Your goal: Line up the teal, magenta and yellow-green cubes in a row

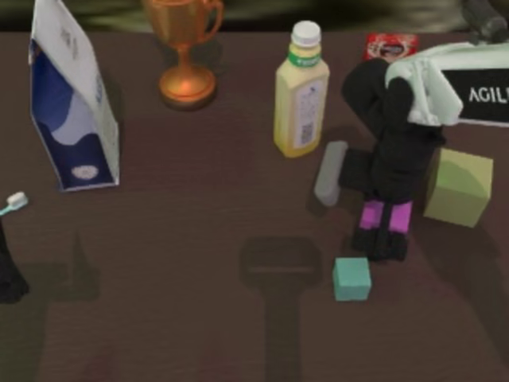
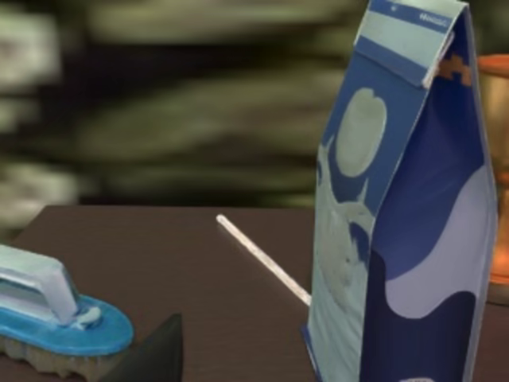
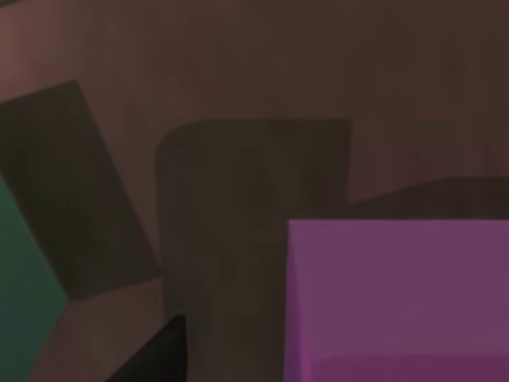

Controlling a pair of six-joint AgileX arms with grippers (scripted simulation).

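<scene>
The magenta cube [image 1: 372, 215] sits on the table at right of centre, mostly covered from above by my right gripper [image 1: 382, 243]. In the right wrist view the magenta cube [image 3: 398, 294] fills one side, and the one fingertip [image 3: 163, 354] that shows stands apart from its edge, so the gripper is open. The other finger is hidden. The small teal cube [image 1: 351, 278] rests just in front and slightly left of that gripper; a corner of the teal cube [image 3: 24, 278] shows in the wrist view. The large yellow-green cube [image 1: 459, 187] lies to the right. My left gripper [image 1: 8, 278] is parked at the left edge, open.
A blue-and-white carton [image 1: 71, 103] stands at the back left, a copper trophy [image 1: 184, 48] and a yellow bottle [image 1: 301, 91] at the back. The grey piece at the left of my right arm is part of the arm. A red packet [image 1: 390, 46] and a small brush [image 1: 14, 203] are also here.
</scene>
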